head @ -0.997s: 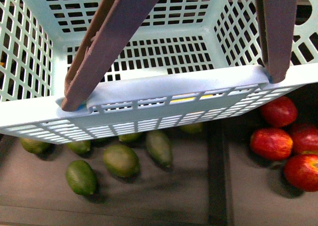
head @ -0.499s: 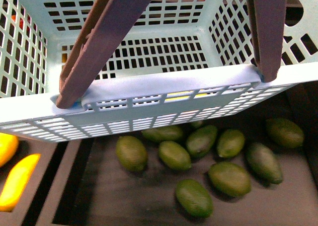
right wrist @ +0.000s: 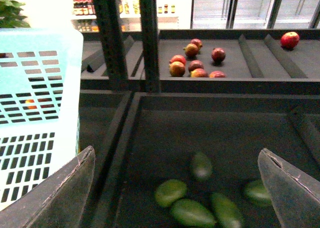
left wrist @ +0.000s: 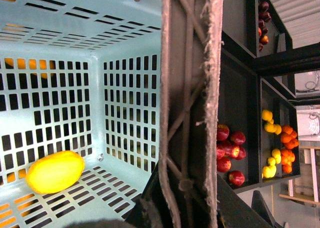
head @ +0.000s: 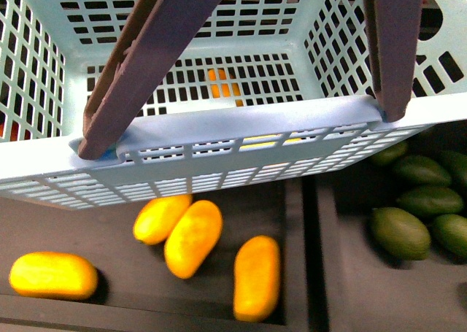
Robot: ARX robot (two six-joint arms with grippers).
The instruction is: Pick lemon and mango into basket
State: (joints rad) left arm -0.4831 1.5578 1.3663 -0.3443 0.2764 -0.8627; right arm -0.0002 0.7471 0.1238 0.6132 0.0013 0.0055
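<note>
**Fruit-picking stage, lemon loaded.** The left gripper [left wrist: 189, 188] appears clamped on the brown handle [left wrist: 190, 87] of the basket [left wrist: 125, 112], which hangs beneath it; its fingertips are not plainly shown. The lemon [left wrist: 55, 172] lies alone on the slotted floor, well below that gripper and near a corner. The right gripper [right wrist: 175, 153] is held with its jaws wide apart and nothing between them. It is above a dark tray of green fruits [right wrist: 190, 213], with the basket's wall just beside it on the left-arm side.

The mango is judged not yet loaded. Long yellow fruits [head: 193, 237] lie under the basket; whether these or the green ones are the mango cannot be told with certainty. For a sound pick, a fruit lying apart from its neighbours should be chosen and the jaws set across its narrow width. The basket should be carried level so that the lemon is not rolled.

Room is open straight below the right gripper. It is bounded by the raised divider [head: 310, 244] between trays, by the basket's wall, and by the dark uprights [right wrist: 148, 37] beyond.
</note>
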